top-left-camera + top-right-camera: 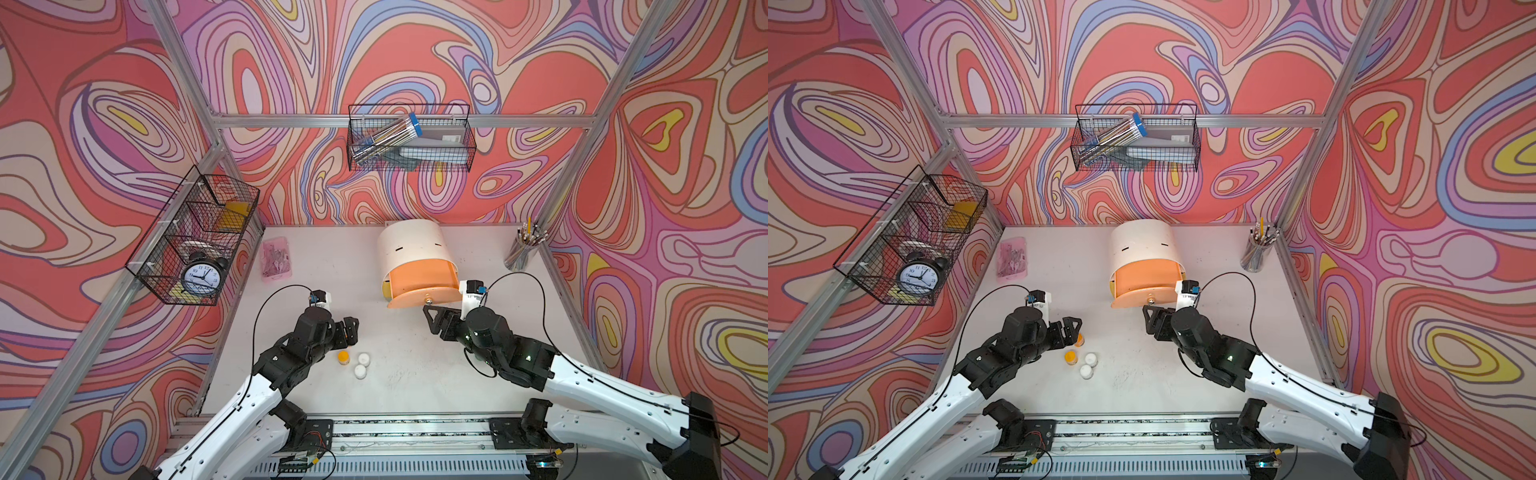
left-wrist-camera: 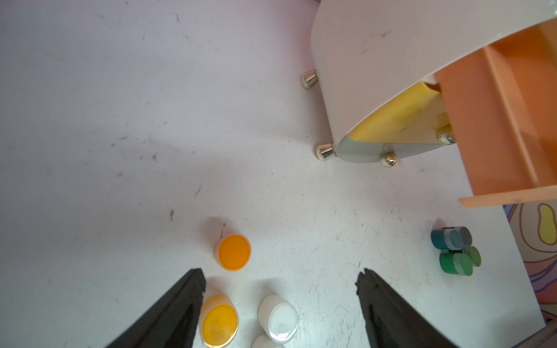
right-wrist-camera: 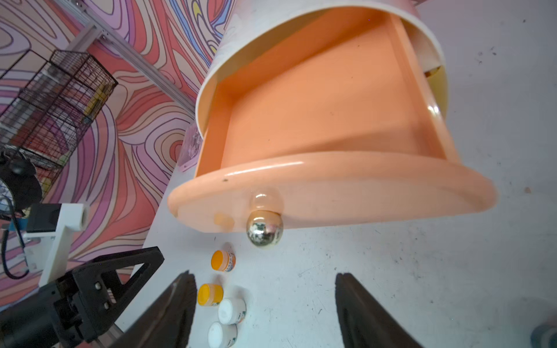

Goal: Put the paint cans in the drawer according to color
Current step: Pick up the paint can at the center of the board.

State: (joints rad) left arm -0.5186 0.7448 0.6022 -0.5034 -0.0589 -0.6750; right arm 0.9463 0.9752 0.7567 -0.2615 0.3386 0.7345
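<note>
The cream drawer chest [image 1: 411, 245] stands at the back with its peach top drawer [image 3: 316, 105] pulled out and nothing in it. My right gripper [image 3: 265, 278] is open just in front of that drawer's gold knob [image 3: 264, 230], not touching it. My left gripper [image 2: 280, 280] is open low over a cluster of paint cans: two orange-yellow ones [image 2: 233, 251] [image 2: 219, 321] and two white ones [image 2: 278, 316] [image 1: 360, 371]. Several green and teal cans [image 2: 452, 250] sit together near the table's edge, hidden by my right arm in both top views.
A clear cup of pencils [image 1: 521, 249] stands in the back right corner and a pink box [image 1: 276, 259] lies at the back left. Black wire baskets hang on the left wall [image 1: 195, 241], holding a clock, and on the back wall [image 1: 409, 137].
</note>
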